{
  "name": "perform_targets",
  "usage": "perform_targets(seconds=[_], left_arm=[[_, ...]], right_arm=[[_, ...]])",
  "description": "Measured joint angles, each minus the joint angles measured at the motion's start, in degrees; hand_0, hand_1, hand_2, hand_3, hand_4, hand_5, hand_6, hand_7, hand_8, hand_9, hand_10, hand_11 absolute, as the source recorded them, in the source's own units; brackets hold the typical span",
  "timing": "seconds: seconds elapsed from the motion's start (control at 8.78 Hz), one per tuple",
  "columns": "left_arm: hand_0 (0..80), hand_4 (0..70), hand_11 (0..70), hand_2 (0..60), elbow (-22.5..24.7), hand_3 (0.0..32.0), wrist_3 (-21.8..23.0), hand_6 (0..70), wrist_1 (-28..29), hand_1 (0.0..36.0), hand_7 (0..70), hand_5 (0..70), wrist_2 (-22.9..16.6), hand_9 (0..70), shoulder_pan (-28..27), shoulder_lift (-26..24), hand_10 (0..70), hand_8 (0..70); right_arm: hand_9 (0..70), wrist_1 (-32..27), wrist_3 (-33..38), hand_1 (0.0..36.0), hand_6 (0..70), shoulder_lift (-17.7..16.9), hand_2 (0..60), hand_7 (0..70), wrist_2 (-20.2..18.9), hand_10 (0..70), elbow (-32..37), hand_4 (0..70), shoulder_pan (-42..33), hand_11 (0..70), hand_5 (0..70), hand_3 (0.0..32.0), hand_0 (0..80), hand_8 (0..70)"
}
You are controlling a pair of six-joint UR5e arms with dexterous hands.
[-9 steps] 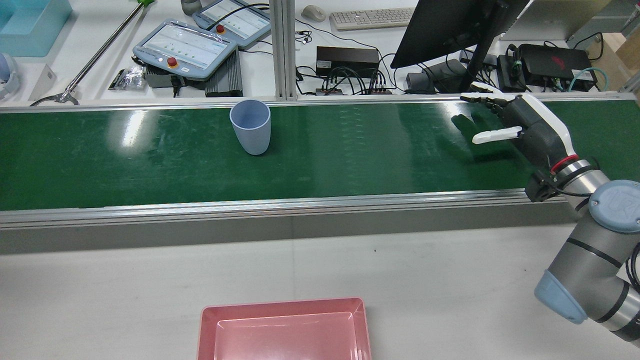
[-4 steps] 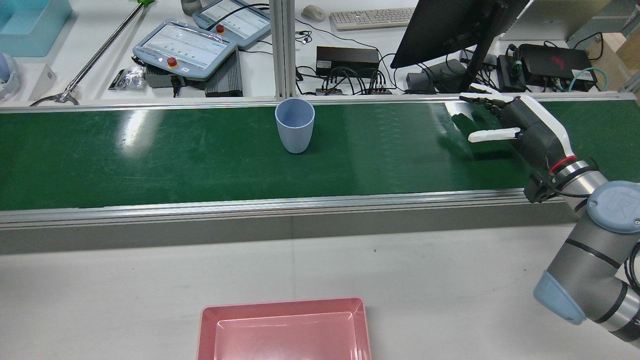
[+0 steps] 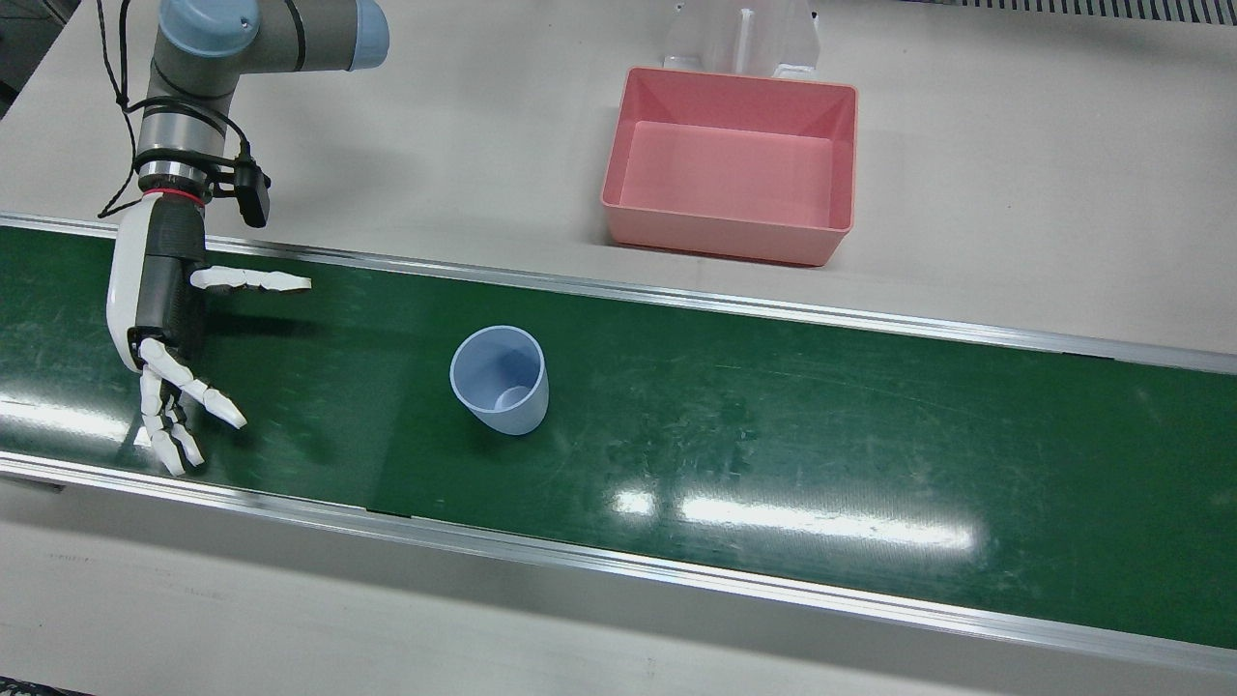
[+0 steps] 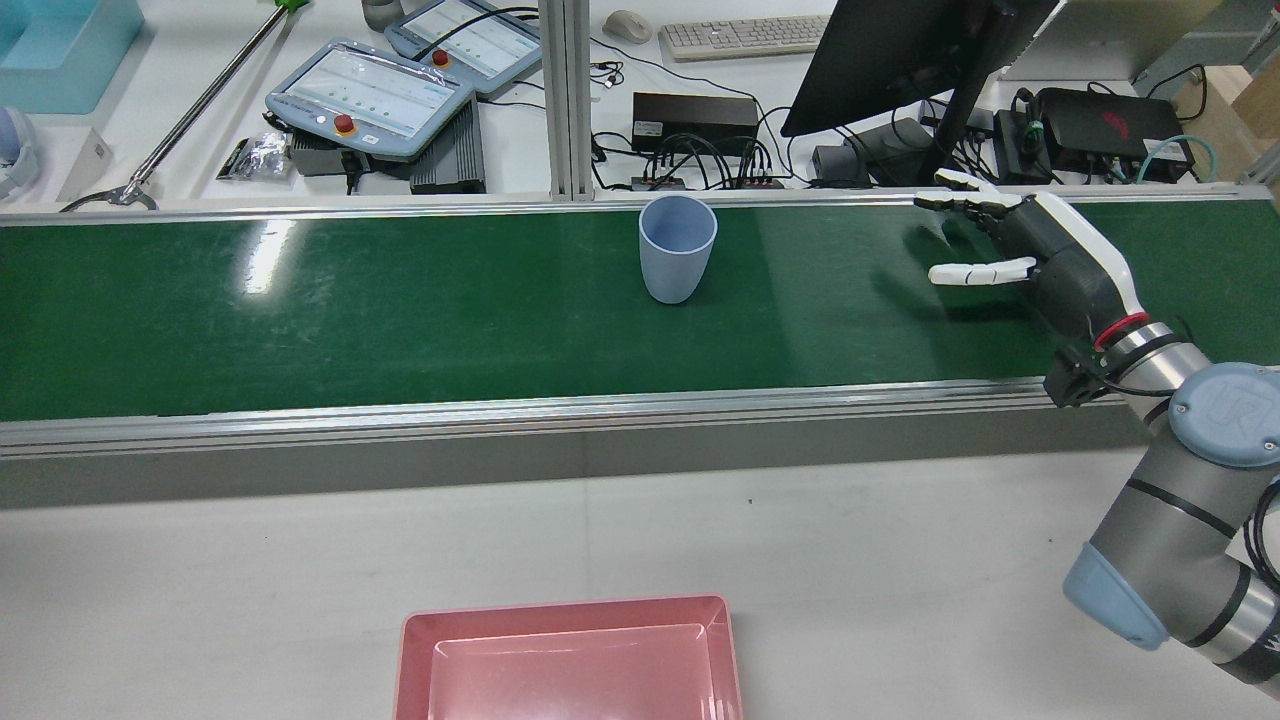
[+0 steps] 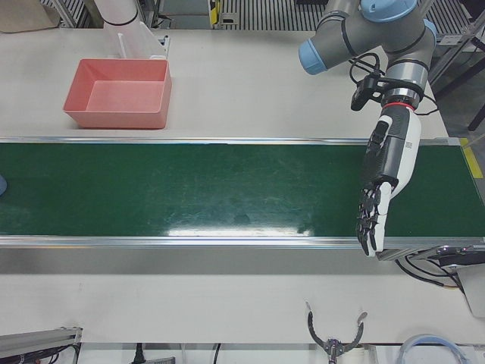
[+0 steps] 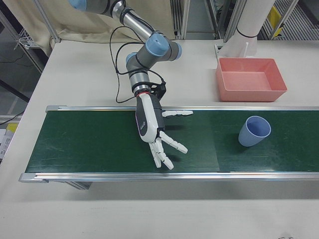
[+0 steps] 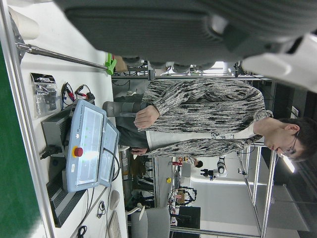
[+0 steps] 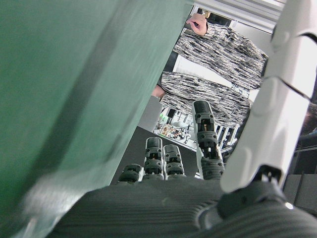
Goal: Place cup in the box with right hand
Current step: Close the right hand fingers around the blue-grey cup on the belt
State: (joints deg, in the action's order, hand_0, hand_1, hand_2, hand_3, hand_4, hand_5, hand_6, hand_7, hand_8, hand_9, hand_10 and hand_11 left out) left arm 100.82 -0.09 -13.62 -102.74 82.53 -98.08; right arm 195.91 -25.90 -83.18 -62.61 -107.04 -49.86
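Well apart, cup and spread right hand, belt between.

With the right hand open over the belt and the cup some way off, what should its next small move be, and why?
Probably hold the right hand open and low, lined up with the cup. The cup stands upright on the green belt, apart from the fingers and in line with them. The pink box waits empty on the table.

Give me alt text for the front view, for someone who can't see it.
A pale blue cup stands upright and empty on a green conveyor belt, apart from the robot's right hand, which is open above the belt at the view's left. An empty pink box sits on the grey table beyond the belt.
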Motion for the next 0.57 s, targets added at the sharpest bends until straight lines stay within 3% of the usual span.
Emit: perform_targets(seconds=[0.11, 0.34, 0.46, 0.57], left_arm=[[0.0, 0.0, 0.0, 0.0, 0.0, 0.0, 0.0, 0.0, 0.0, 0.0, 0.0, 0.0, 0.0, 0.0, 0.0, 0.0, 0.0, 0.0], [0.0, 0.0, 0.0, 0.0, 0.1, 0.0, 0.0, 0.0, 0.0, 0.0, 0.0, 0.0, 0.0, 0.0, 0.0, 0.0, 0.0, 0.0], [0.0, 0.0, 0.0, 0.0, 0.1, 0.0, 0.0, 0.0, 0.0, 0.0, 0.0, 0.0, 0.0, 0.0, 0.0, 0.0, 0.0, 0.0], [0.0, 0.0, 0.0, 0.0, 0.1, 0.0, 0.0, 0.0, 0.0, 0.0, 0.0, 0.0, 0.0, 0.0, 0.0, 0.0, 0.0, 0.0]], right_arm=[[19.0, 0.0, -0.1, 14.8, 5.6, 0.1, 7.0, 18.4, 0.0, 3.2, 0.0, 17.8, 0.1, 6.2, 5.9, 0.0, 51.2, 10.6], [19.2, 0.0, -0.5, 13.7, 5.7, 0.2, 0.0, 18.6, 0.0, 3.1, 0.0, 20.4, 0.1, 6.2, 6.2, 0.0, 53.1, 10.7], [19.2, 0.0, -0.7, 14.8, 5.7, 0.3, 3.4, 18.7, 0.0, 3.1, 0.0, 19.4, 0.1, 6.2, 6.2, 0.0, 52.9, 10.7], [19.1, 0.0, -0.8, 16.6, 5.7, 0.4, 10.3, 18.8, 0.0, 3.1, 0.0, 17.2, 0.2, 6.2, 6.2, 0.0, 51.9, 10.7]])
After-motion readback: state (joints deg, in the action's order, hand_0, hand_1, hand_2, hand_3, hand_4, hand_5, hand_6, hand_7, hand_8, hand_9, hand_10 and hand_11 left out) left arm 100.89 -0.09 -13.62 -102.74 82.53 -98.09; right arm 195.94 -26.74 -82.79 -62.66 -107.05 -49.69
